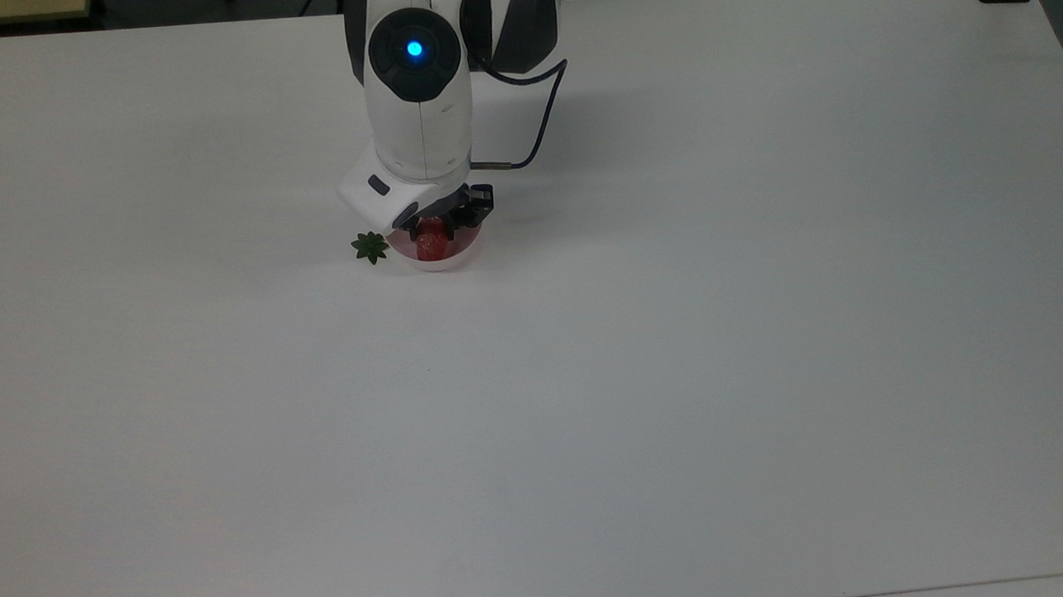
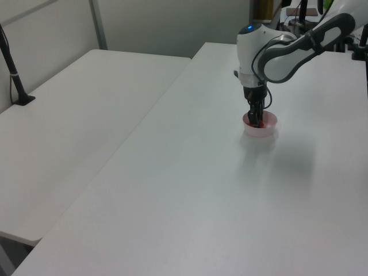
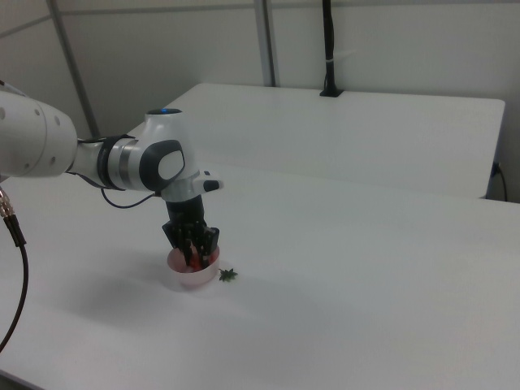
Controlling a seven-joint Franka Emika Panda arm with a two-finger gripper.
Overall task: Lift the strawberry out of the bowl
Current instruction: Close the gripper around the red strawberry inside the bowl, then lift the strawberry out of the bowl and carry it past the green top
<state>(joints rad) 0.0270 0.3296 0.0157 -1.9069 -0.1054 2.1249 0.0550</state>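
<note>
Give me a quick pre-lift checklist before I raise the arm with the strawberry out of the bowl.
1. Gripper down inside the bowl: ok.
2. Fingers either side of the strawberry: ok in the top view.
3. Grip firm enough to lift: cannot tell.
4. Bowl sitting flat on the table: ok.
5. Green leaf piece outside the bowl, on the top view's left, apart from the fingers: ok.
6. Cable hanging free of the bowl: ok.
</note>
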